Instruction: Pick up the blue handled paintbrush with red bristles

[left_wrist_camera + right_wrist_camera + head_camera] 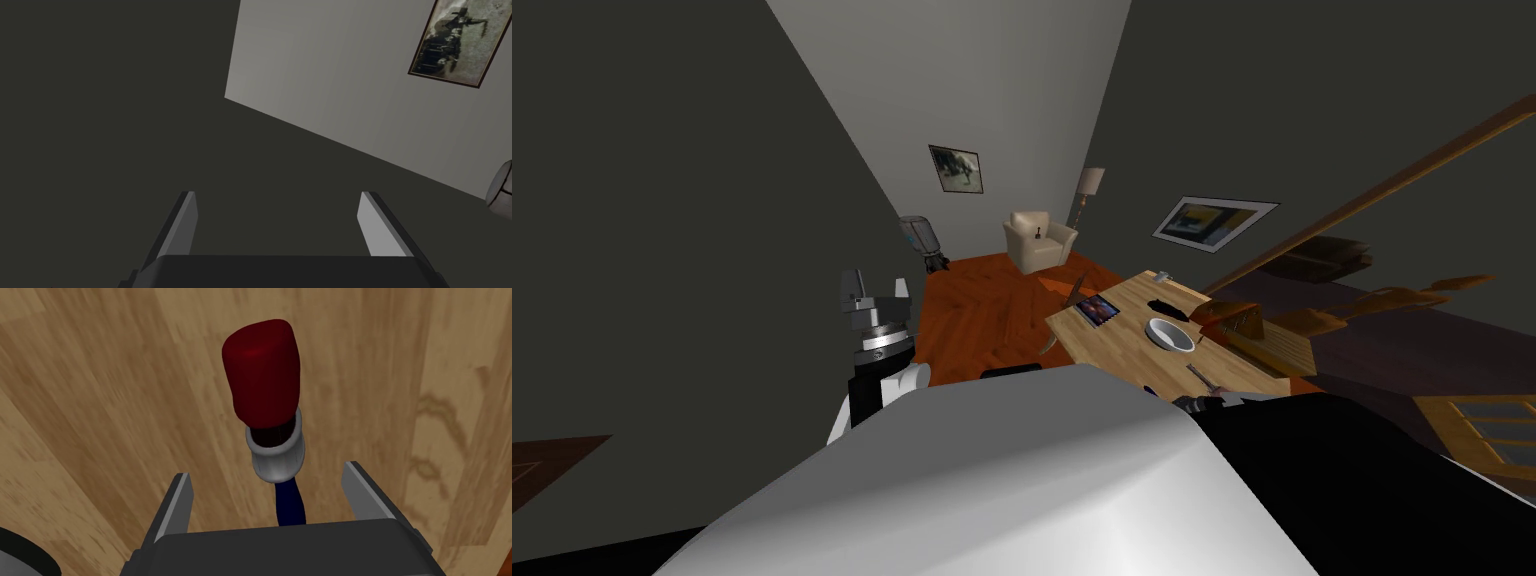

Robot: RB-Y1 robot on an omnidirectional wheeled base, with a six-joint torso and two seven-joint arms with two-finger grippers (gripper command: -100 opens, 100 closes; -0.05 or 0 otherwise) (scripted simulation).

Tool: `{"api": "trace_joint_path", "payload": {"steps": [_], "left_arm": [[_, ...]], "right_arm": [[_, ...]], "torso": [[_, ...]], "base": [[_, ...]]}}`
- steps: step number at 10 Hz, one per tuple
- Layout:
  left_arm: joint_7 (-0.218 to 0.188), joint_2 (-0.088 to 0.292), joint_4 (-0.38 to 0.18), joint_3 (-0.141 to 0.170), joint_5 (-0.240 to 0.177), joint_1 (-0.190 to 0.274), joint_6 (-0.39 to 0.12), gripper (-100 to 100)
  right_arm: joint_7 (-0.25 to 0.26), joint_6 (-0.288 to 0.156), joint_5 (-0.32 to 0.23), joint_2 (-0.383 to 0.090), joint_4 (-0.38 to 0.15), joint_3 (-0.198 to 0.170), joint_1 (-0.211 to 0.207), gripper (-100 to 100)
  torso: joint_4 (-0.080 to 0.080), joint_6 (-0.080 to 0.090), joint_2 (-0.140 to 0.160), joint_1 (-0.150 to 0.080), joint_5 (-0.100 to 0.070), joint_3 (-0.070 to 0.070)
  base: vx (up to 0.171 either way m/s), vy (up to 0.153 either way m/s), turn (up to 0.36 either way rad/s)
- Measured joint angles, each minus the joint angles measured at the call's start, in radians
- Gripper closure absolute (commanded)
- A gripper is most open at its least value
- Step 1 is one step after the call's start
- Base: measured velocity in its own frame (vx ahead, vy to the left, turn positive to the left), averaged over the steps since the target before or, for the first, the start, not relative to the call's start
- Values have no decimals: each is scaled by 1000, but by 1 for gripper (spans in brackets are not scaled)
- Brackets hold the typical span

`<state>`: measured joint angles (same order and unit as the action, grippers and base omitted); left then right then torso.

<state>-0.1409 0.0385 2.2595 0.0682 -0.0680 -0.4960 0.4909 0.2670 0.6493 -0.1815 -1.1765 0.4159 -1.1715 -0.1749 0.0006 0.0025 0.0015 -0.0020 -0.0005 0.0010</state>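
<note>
Paintbrush point(270, 423), with dark red bristles, pale ferrule and blue handle, lies flat on the wooden bench point(100, 413), near the edge closest to you. Your right tool point(267, 469) sits over it with its blades apart. The handle runs between them and under the tool body, and neither blade touches it. Approach looks done; grasp and lift are not. You'd close on the handle just behind the ferrule, then raise. White bowl point(1170, 335) sits further along the bench, apart. Left tool point(276, 192) is up at your left, blades apart, holding nothing.
</note>
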Motion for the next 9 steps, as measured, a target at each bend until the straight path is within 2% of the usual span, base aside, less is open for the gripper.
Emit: {"api": "trace_joint_path", "payload": {"steps": [4,5,6,7,8,9], "left_arm": [[0,0,0,0,0,0,0,0],[0,0,0,0,0,0,0,0],[0,0,0,0,0,0,0,0],[0,0,0,0,0,0,0,0],[0,0,0,0,0,0,0,0],[0,0,0,0,0,0,0,0]], "right_arm": [[1,1,0,0,1,0,0,100],[0,1,0,0,1,0,0,0],[0,1,0,0,1,0,0,100],[3,8,7,-19,13,-1,-4,100],[-1,5,14,-51,47,-6,-7,100],[-6,15,14,-61,45,-13,0,100]], "torso": [[0,0,1,0,0,1],[0,0,1,0,0,1],[0,0,1,0,0,1],[0,1,2,2,1,1],[1,1,3,4,1,2],[1,1,3,5,2,2]], "base": [[0,0,0],[0,0,0],[-13,25,-56],[-29,56,-57],[-27,55,-37],[-10,21,-9]]}}
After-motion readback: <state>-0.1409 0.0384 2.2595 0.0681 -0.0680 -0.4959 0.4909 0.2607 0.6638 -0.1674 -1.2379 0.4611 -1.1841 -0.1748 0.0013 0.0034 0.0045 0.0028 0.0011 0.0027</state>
